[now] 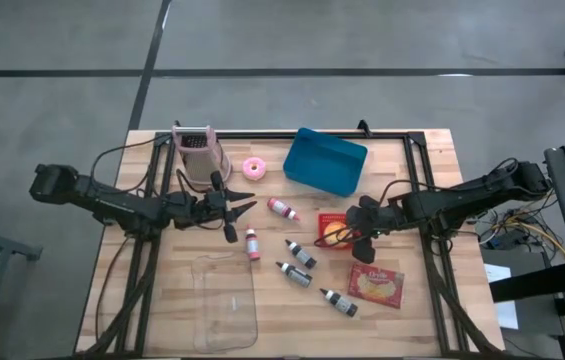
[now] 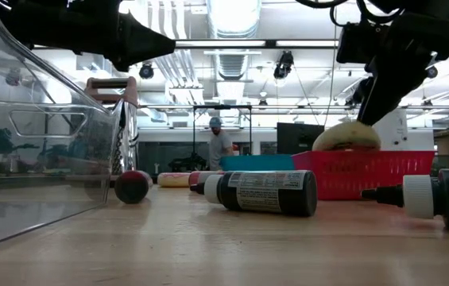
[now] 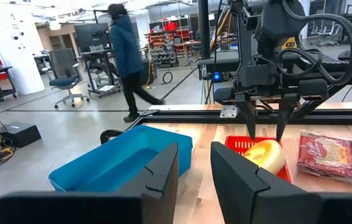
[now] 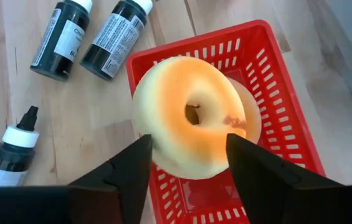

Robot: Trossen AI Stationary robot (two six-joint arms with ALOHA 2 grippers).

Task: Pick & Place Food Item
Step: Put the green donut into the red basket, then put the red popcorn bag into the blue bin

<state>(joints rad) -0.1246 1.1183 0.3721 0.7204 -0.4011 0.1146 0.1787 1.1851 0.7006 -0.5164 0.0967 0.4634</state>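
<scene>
A pale donut [image 4: 188,124] with an orange-brown top stands tilted in a red mesh basket [image 4: 275,74], with its lower edge down inside the basket. My right gripper [image 4: 188,138] is open just above it, pointing steeply down, one finger on either side of the donut [image 3: 264,155]. The basket [image 1: 324,218] sits right of the table's middle. My left gripper [image 1: 247,208] waits level above the table's left half. Its fingers [image 3: 163,168] stand apart with nothing between them. My right gripper has its fingers [image 4: 132,168] on either side of the donut's upper rim [image 4: 157,143], coming from above and slanting down. Whether they touch the rim I cannot tell. The donut rests in the basket, not lifted.
A blue bin [image 1: 324,162] stands behind the basket and a red snack packet [image 1: 376,285] lies in front of it. Several dark bottles [image 1: 300,253] lie at the table's middle, with a clear container [image 1: 224,300] at the near left. A person [image 3: 126,56] walks beyond the table.
</scene>
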